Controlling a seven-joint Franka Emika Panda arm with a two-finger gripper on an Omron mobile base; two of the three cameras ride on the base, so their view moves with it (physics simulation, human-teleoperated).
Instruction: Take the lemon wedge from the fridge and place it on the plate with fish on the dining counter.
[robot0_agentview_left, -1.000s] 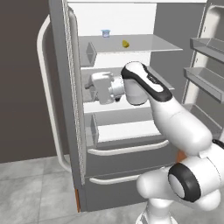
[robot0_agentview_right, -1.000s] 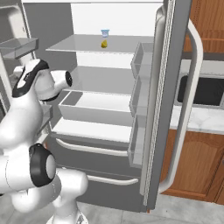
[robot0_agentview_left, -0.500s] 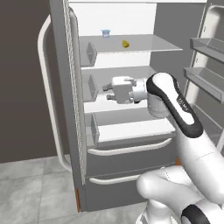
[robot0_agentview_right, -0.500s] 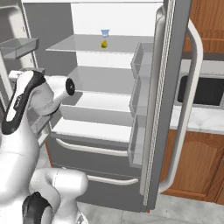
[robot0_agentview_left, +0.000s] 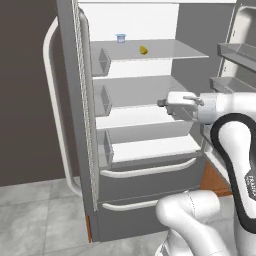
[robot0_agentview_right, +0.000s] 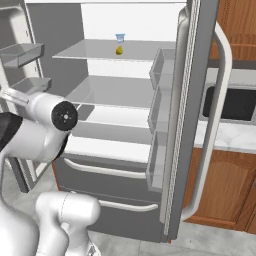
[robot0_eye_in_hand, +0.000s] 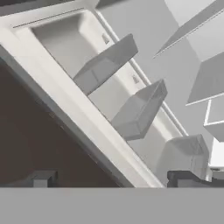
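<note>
The fridge (robot0_agentview_left: 145, 90) stands with both doors swung open, white inside with glass shelves. On its top shelf lies the tiny yellow lemon wedge (robot0_agentview_left: 143, 50) (robot0_agentview_right: 119, 50), just in front of a small pale blue cup (robot0_agentview_left: 120, 38) (robot0_agentview_right: 120, 38). My gripper (robot0_agentview_left: 161, 103) hangs in front of the middle shelf, lower than the wedge and slightly to its right, pointing left toward the left door. In the hand view its fingertips (robot0_eye_in_hand: 41, 178) stand wide apart, the gripper (robot0_eye_in_hand: 113, 179) open and holding nothing. The plate with fish and the dining counter are out of view.
The left door (robot0_agentview_left: 75, 125) carries three bins (robot0_eye_in_hand: 138, 111) on its inner side, and the right door (robot0_agentview_right: 192, 100) has bins (robot0_agentview_right: 159, 107) too. Two drawers (robot0_agentview_left: 150, 175) close the fridge's bottom. Wooden cabinets (robot0_agentview_right: 225, 185) and a marble countertop (robot0_agentview_right: 232, 137) lie to the right.
My arm has swung right, carrying the hand from near the left door's bins to the front of the middle shelf. The jaws stayed open. The wedge and cup have not moved.
</note>
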